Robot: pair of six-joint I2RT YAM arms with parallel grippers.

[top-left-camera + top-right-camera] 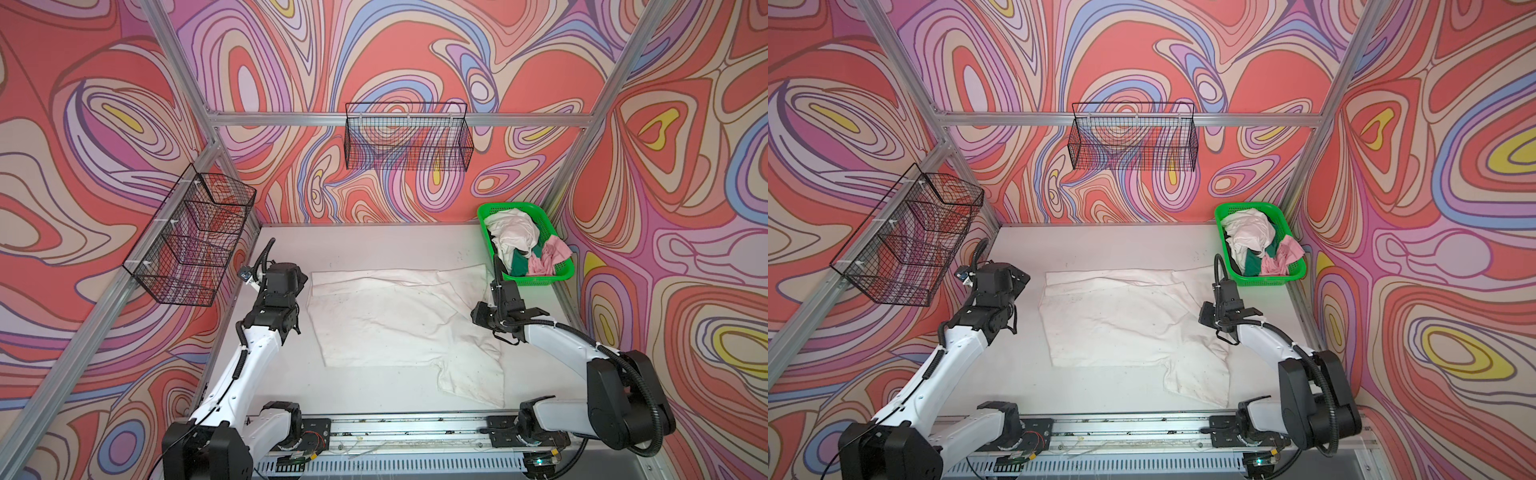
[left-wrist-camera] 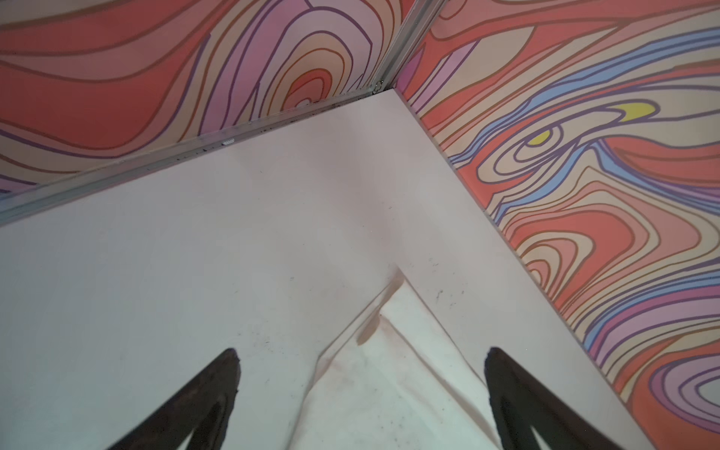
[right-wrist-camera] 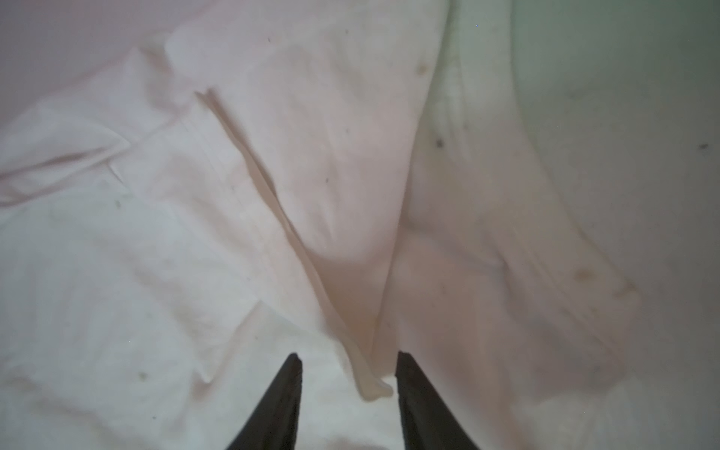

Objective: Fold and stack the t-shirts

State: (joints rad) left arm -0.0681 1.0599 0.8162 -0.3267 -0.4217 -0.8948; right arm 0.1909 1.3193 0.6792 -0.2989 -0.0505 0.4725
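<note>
Table [image 1: 374,245]: pale and flat, walled on three sides by swirl-patterned panels. Big shirt [image 1: 395,316]: white with small dark specks, spread on the middle of the table in both top views. Its far edge is turned over in a band and its right side is folded inward along a slant. One sleeve [image 1: 469,382] sticks out at the near right corner. Basket [image 1: 540,279]: bright green plastic mesh, at the far right corner of the table, near the big shirt's far right corner. It holds three crumpled garments: white shirt [image 1: 513,230] heaped toward the far end, green shirt [image 1: 521,261] at the near side, pink shirt [image 1: 548,253] at the right, reaching the rim. Left gripper [image 2: 362,352]: over the big shirt's far left corner. Its jaws are spread wide with nothing gripped, and the cloth corner shows below, between the fingers. Right gripper [image 3: 348,356]: low over the big shirt's right edge. Its jaws stand partly apart, and a raised fold [image 3: 370,374] of cloth sits in the gap, closer to one finger and not pinched. Back wire basket [image 1: 409,137]: black, hung on the rear wall rail. Left wire basket [image 1: 195,237]: black, with compartments, hung on the left wall rail.
</note>
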